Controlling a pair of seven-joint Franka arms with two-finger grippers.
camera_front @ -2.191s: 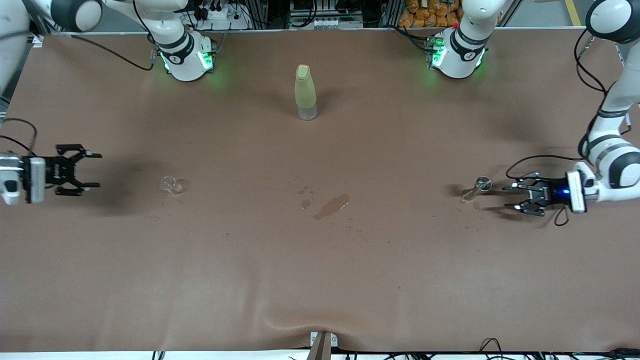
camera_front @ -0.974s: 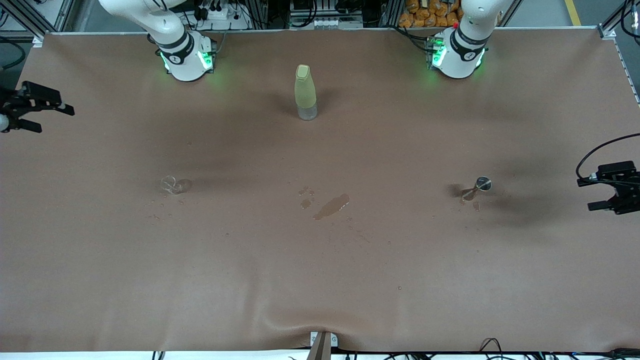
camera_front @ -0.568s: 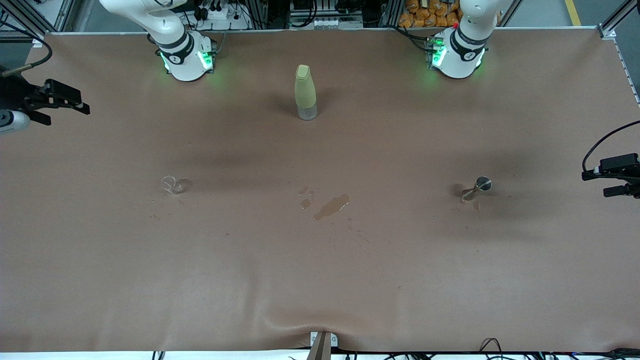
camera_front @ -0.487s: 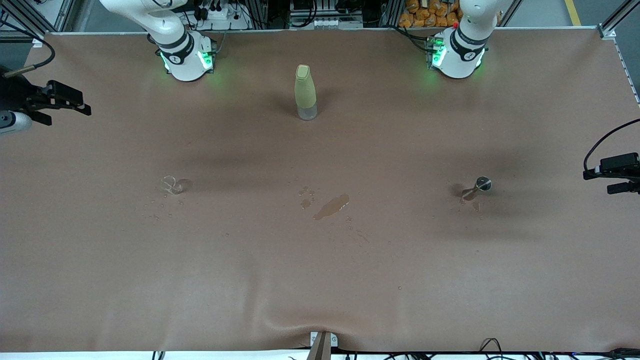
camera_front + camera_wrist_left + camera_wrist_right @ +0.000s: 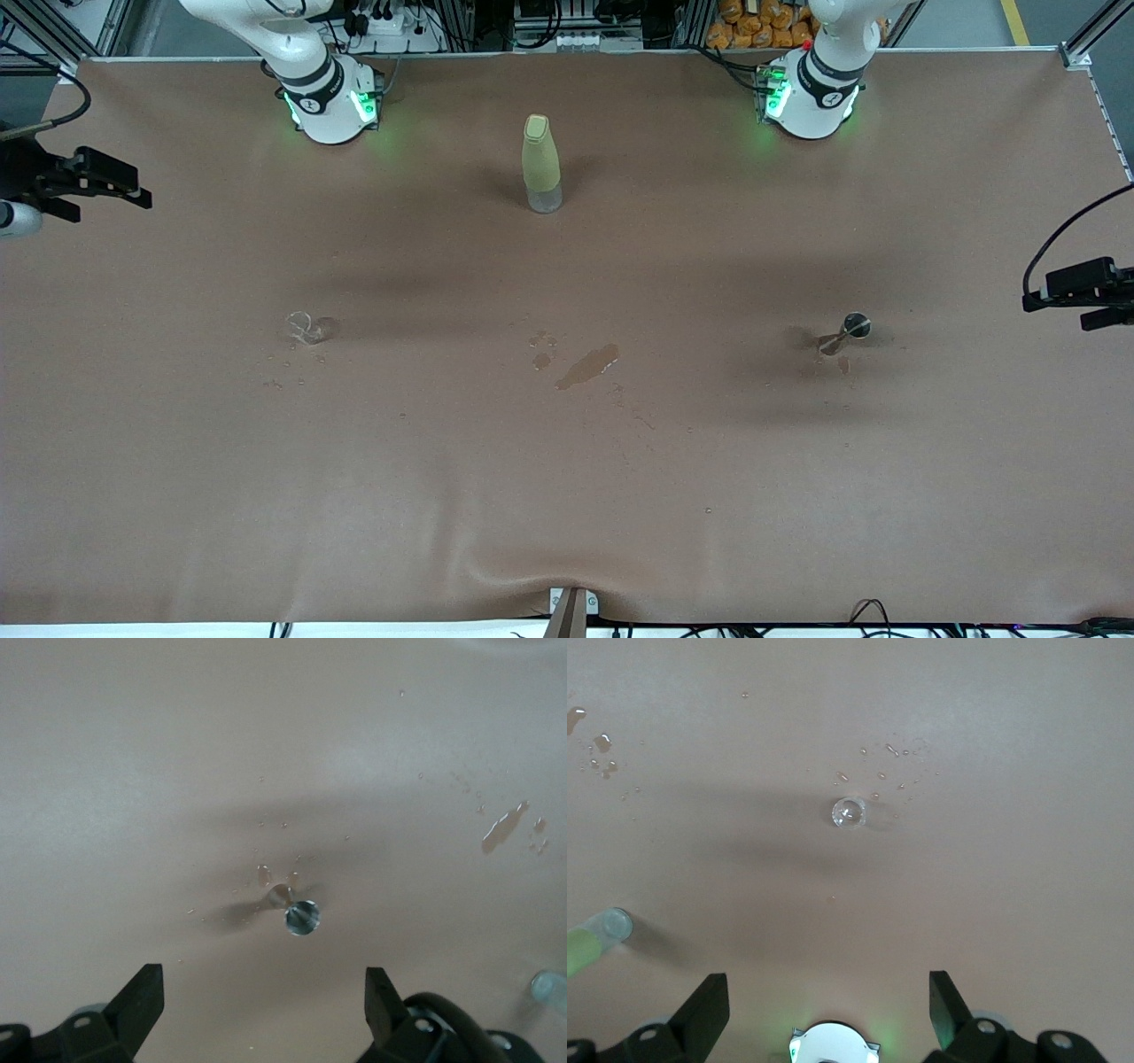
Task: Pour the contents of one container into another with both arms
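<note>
While both arms hang out at the table's ends, the front view shows the glass (image 5: 306, 328) standing toward the right arm's end and the jigger (image 5: 849, 331) toward the left arm's end, well apart. A capped bottle (image 5: 541, 163) stands farther from the camera between them, and a spill (image 5: 586, 366) lies mid-table (image 5: 567, 496). The right gripper (image 5: 133, 186) hovers over its end of the table, and the left gripper (image 5: 1054, 312) over its own end. This layout fits two stages: vessels waiting to be picked up, or vessels set down after a pour, with the spill hinting at the latter. No move can fairly be bid from it.

From the left wrist view, the left gripper (image 5: 263, 988) has its fingers spread wide, holding nothing. The jigger (image 5: 299, 914) sits on the table below, mouth up and long axis upright. Droplets ring it.

From the right wrist view, the right gripper (image 5: 828, 992) is likewise spread wide and holds nothing. The glass (image 5: 849, 812) stands below it, round mouth up and axis vertical. Any grasp would likely need a level, sideways approach to keep either mouth upward.
</note>
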